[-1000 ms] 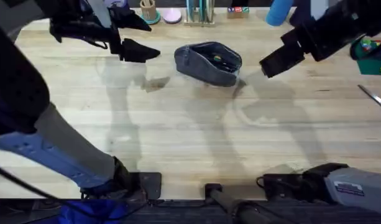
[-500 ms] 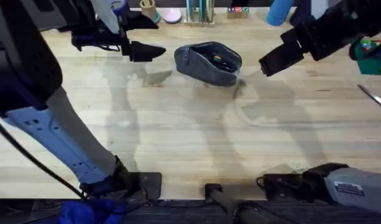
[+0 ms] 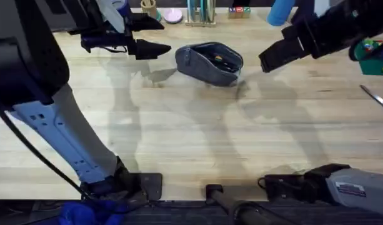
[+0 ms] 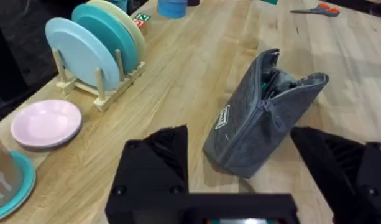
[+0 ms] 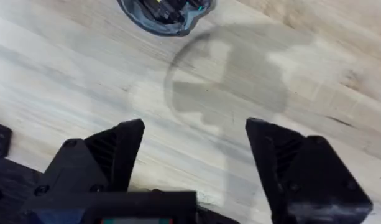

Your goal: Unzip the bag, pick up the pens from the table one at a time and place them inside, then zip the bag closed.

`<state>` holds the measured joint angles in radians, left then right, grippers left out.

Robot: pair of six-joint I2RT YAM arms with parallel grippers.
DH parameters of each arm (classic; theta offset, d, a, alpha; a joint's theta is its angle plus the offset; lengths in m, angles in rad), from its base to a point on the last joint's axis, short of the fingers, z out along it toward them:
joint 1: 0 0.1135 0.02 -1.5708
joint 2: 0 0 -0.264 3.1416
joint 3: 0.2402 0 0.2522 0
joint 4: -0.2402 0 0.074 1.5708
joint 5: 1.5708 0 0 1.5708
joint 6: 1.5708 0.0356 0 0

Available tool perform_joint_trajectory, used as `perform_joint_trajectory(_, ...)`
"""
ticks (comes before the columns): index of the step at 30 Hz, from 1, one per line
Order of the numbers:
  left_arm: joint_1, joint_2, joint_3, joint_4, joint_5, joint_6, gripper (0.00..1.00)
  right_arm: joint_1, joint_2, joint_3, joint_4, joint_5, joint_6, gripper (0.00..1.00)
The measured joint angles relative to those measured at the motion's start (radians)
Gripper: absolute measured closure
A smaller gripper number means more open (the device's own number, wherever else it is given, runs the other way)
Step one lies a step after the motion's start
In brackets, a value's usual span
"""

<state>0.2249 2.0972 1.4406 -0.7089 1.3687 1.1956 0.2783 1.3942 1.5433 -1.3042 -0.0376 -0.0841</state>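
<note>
The grey-blue bag (image 3: 208, 62) lies on the table (image 3: 191, 131) at the back middle, its zipper open. The pens (image 3: 223, 60) show as dark shapes with a teal bit inside the opening. In the left wrist view the bag (image 4: 265, 118) stands upright just beyond my fingers (image 4: 156, 168). My left gripper (image 3: 155, 36) hovers open just left of the bag, holding nothing. My right gripper (image 3: 275, 56) hangs open to the bag's right, apart from it. In the right wrist view the bag's open mouth (image 5: 165, 9) with the pens (image 5: 173, 6) sits well beyond the open right gripper (image 5: 195, 134).
A plate rack (image 4: 97, 43) and a pink plate (image 4: 44, 121) stand behind the bag along the back edge. Scissors (image 3: 375, 98) lie at the far right near a green mat (image 3: 372, 59). A blue cup (image 3: 280, 11) stands at the back right.
My left gripper has moved right, closer to the bag's left end. The right gripper has stayed in place. The bag has not moved.
</note>
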Motion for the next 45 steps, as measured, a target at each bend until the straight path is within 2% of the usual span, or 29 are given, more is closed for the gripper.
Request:
perform_joint_trajectory(6, -0.019, 0.000, 0.000, -0.005, -0.007, -0.003, 0.010, 0.000, 0.000, 0.000, -0.004, 0.000, 0.034, 0.005)
perform_joint_trajectory(11, -0.068, 0.000, 0.000, -0.006, -0.071, -0.004, 0.009, 0.000, 0.000, 0.000, -0.005, 0.000, 0.040, 0.005)
perform_joint_trajectory(15, -0.084, 0.000, 0.000, -0.010, -0.099, -0.004, 0.009, 0.000, 0.000, 0.000, -0.005, 0.000, 0.041, 0.005)
perform_joint_trajectory(20, -0.076, 0.000, 0.000, -0.020, -0.126, -0.004, 0.009, 0.000, 0.000, 0.000, -0.005, 0.000, 0.046, 0.005)
perform_joint_trajectory(26, -0.075, 0.000, 0.000, -0.025, -0.164, -0.007, 0.009, 0.000, 0.000, 0.000, -0.005, -0.011, 0.141, 0.005)
perform_joint_trajectory(34, -0.067, 0.000, 0.000, -0.026, -0.196, -0.008, 0.010, 0.000, 0.000, 0.000, -0.003, -0.136, 0.227, 0.004)
perform_joint_trajectory(41, -0.011, 0.000, 0.000, -0.044, -0.183, -0.008, 0.010, 0.004, 0.000, 0.000, 0.001, -0.172, 0.309, 0.005)
perform_joint_trajectory(45, 0.017, 0.000, 0.000, -0.048, -0.180, -0.008, 0.010, 0.050, 0.000, 0.000, 0.032, -0.138, 0.372, 0.005)
